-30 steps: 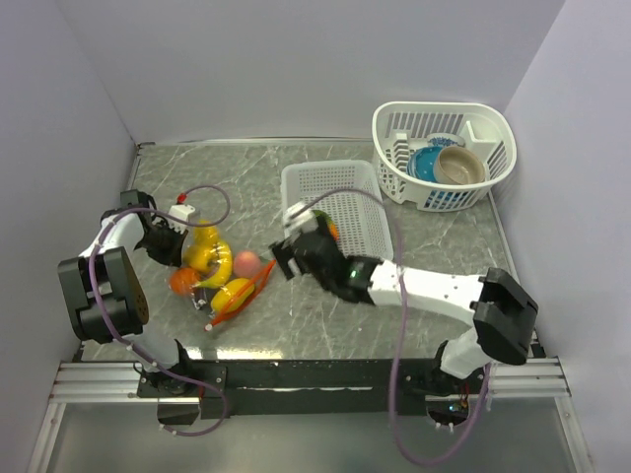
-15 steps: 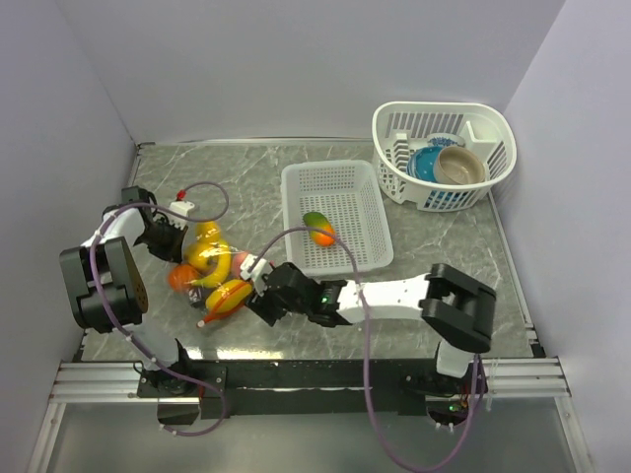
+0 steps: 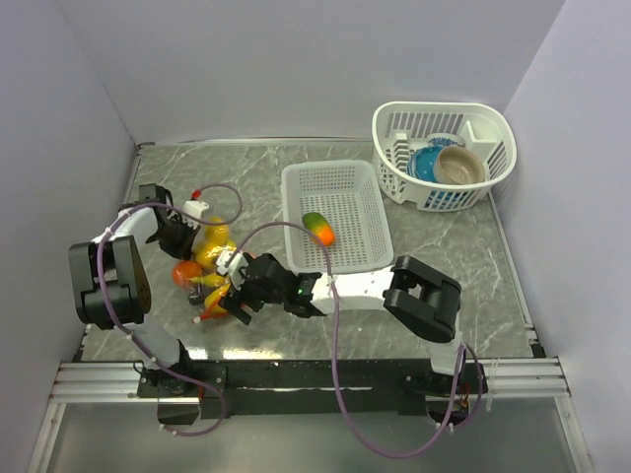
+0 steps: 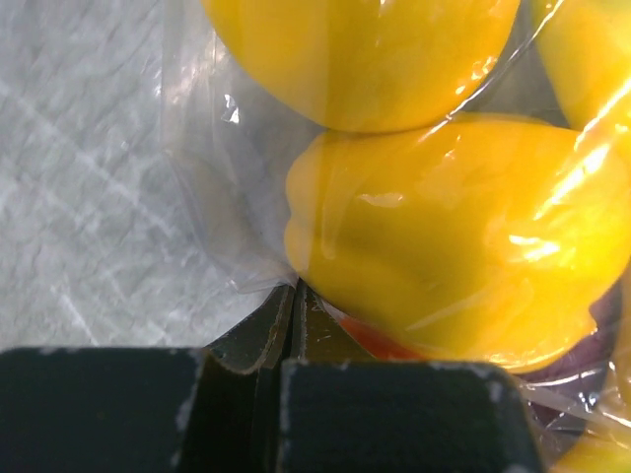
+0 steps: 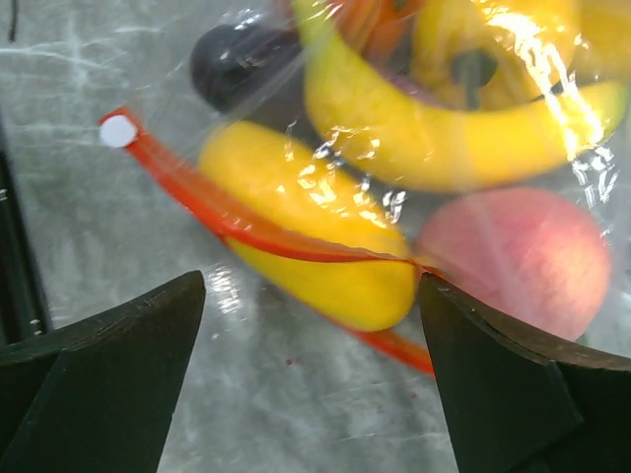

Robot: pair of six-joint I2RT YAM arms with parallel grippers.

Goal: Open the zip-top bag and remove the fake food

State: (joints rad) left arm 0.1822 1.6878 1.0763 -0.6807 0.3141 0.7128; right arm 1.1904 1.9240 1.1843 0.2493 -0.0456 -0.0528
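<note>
Seen from above, the zip-top bag (image 3: pixel 209 258) lies by the left edge of the surface (image 3: pixel 444 236), toward the near left corner. It is stuffed with the fake food (image 3: pixel 213 244). The left end effector (image 3: pixel 183 233) sits at the bag's far-left side, and the right end effector (image 3: pixel 235 288) is at its near-right side. One green-orange piece (image 3: pixel 316 228) lies apart from the bag, in the flat white basket (image 3: pixel 340 187) at the middle of the surface. A round white basket (image 3: pixel 394 133) holding bowls (image 3: pixel 458 166) stands in the far right corner.

In the left wrist view, the fingers (image 4: pixel 394 414) are pressed together with a fold of the bag's clear film pinched between them. Yellow pieces bulge against the plastic just beyond.

In the right wrist view, the fingers (image 5: pixel 99 374) are spread wide and grip nothing. They straddle the orange-red zip strip (image 5: pixel 246 222), which crosses a yellow piece. A pink-red piece, a banana and a dark purple piece lie behind it inside the bag.
</note>
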